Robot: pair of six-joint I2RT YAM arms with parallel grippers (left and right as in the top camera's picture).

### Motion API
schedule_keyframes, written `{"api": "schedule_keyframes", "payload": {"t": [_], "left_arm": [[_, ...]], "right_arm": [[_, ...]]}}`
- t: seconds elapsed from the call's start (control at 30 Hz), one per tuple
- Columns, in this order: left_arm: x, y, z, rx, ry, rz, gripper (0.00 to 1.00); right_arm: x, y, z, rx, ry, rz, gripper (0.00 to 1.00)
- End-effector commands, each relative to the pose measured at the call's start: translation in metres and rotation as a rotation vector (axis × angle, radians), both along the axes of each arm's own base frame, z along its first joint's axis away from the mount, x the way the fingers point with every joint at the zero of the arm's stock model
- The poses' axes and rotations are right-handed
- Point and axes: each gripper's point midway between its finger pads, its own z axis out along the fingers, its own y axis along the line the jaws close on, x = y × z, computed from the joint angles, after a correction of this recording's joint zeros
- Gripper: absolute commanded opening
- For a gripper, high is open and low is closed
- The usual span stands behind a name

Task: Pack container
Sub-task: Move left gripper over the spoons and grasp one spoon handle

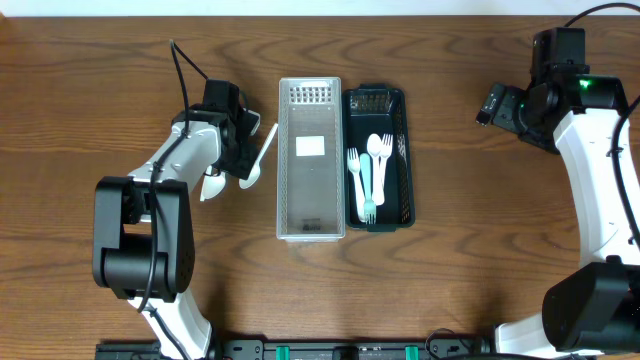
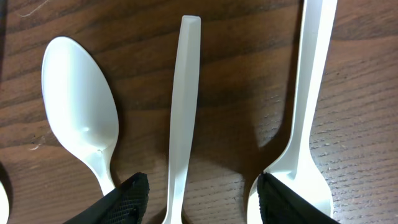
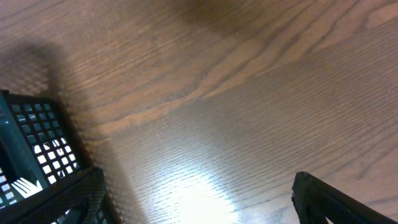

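A clear plastic container (image 1: 310, 200) stands at the table's middle, with a dark green basket (image 1: 404, 150) touching its right side. The basket holds white and blue forks and spoons (image 1: 368, 170). My left gripper (image 1: 243, 140) is low over loose white cutlery left of the container. In the left wrist view it is open (image 2: 202, 199), its fingers on either side of a white handle (image 2: 185, 106) lying on the wood. A white spoon (image 2: 81, 118) lies to the left and another white utensil (image 2: 308, 112) to the right. My right gripper (image 1: 495, 103) is open and empty (image 3: 199, 199) above bare table.
A white spoon (image 1: 212, 186) lies on the table left of my left gripper, and another (image 1: 262, 160) lies beside the container. The basket's corner (image 3: 31, 143) shows at the left in the right wrist view.
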Motion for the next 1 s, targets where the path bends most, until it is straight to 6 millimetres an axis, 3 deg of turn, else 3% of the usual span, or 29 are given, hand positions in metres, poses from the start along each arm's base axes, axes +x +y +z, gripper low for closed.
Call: {"api": "schedule_keyframes", "payload": {"t": [0.0, 0.17, 0.27, 0.67, 0.97], "left_arm": [[0.007, 0.002, 0.020, 0.010, -0.049, 0.001, 0.59], [0.006, 0.002, 0.042, 0.007, -0.086, 0.001, 0.59], [0.008, 0.003, 0.045, 0.006, -0.098, 0.004, 0.60], [-0.004, 0.004, -0.009, 0.021, 0.039, -0.001, 0.59], [-0.005, 0.004, -0.012, 0.021, 0.048, 0.000, 0.54]], "right_arm": [[0.000, -0.001, -0.001, -0.003, 0.003, -0.004, 0.99], [0.003, -0.001, 0.000, -0.003, -0.007, -0.004, 0.99], [0.003, -0.001, 0.000, -0.003, -0.008, -0.003, 0.99], [0.000, 0.000, -0.001, -0.002, 0.006, -0.002, 0.99], [-0.001, 0.000, -0.002, -0.003, 0.009, -0.002, 0.99]]}}
